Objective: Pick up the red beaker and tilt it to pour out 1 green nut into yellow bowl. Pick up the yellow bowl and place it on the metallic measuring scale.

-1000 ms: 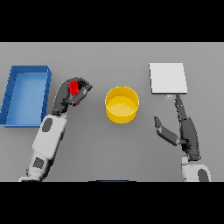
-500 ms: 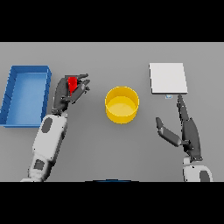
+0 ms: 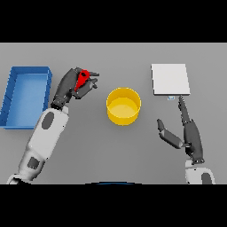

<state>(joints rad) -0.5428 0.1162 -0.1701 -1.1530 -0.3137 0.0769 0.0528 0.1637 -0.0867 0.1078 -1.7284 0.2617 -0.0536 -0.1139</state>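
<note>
1. Red beaker (image 3: 82, 79) gripped in curled left hand (image 3: 70, 86), left of yellow bowl (image 3: 123, 105), beside blue tray (image 3: 24, 95)
2. Right hand (image 3: 187, 133) open, fingers straight, below metallic scale (image 3: 170, 79)

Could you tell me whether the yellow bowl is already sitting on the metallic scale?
No, the yellow bowl rests on the grey table, clearly apart from the scale to its right.

Looks like a lab bench: bare grey table (image 3: 111, 155), blue bin (image 3: 13, 95), metallic measuring scale (image 3: 170, 79).
</note>
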